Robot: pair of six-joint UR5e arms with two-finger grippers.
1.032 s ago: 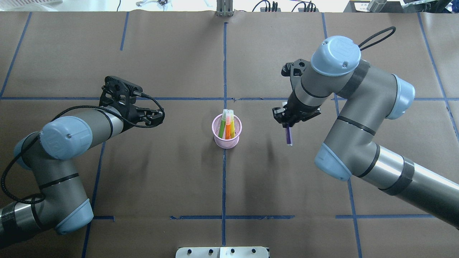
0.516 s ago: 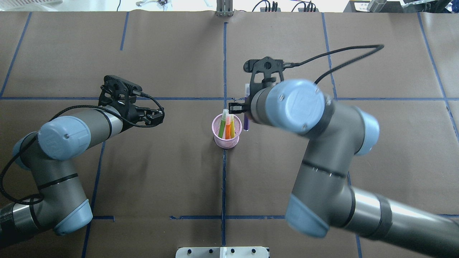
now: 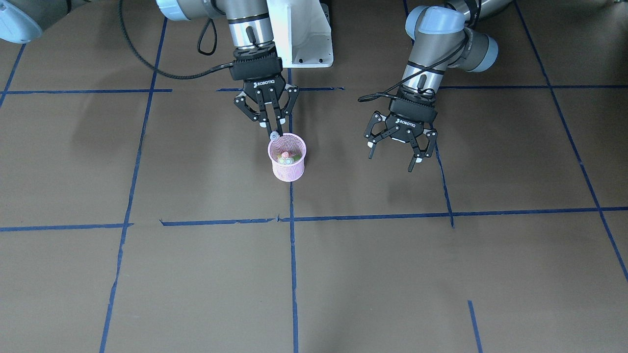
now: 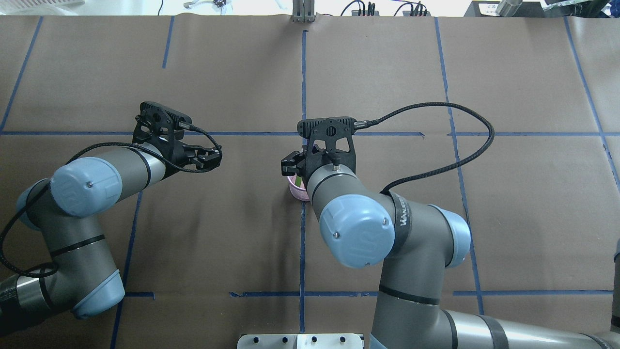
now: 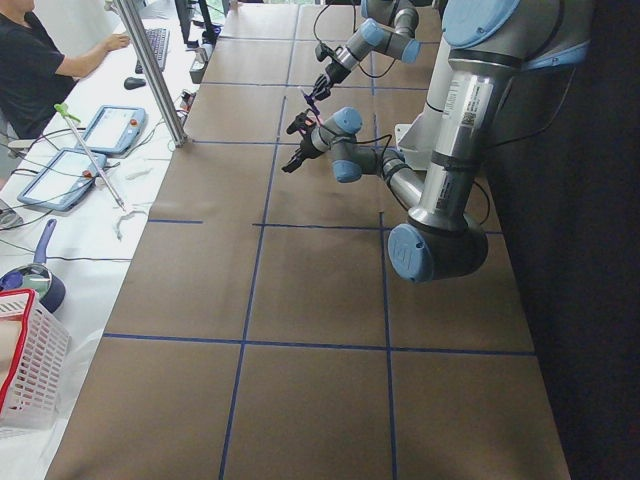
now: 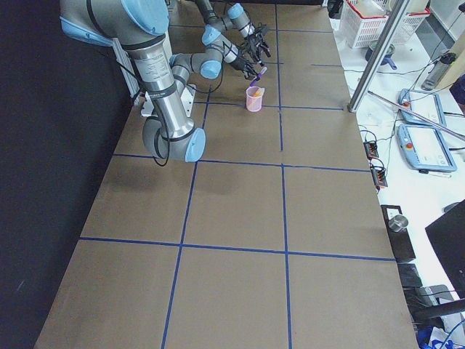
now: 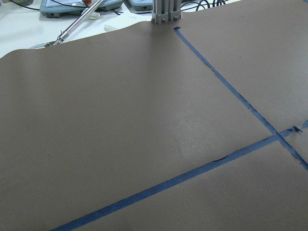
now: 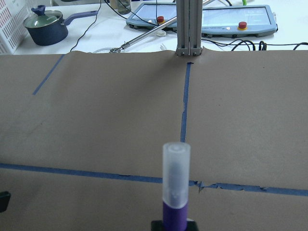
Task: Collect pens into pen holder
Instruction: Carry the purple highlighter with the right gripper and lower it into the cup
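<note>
Pen held at the holder's rim

Seen from the front, the right gripper (image 3: 273,128) pinches the purple pen (image 8: 175,190), whose pale cap sits at 11 o'clock on the rim of the pink holder (image 3: 287,172). 3 pens (image 3: 284,158) stand inside. The left gripper (image 3: 391,162), fingers spread, hangs well apart at the holder's 3 o'clock.

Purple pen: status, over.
Right gripper shut on purple pen, at pen holder rim. Left gripper open, empty, aside. Three pens already inside. Nothing blocking.
</note>
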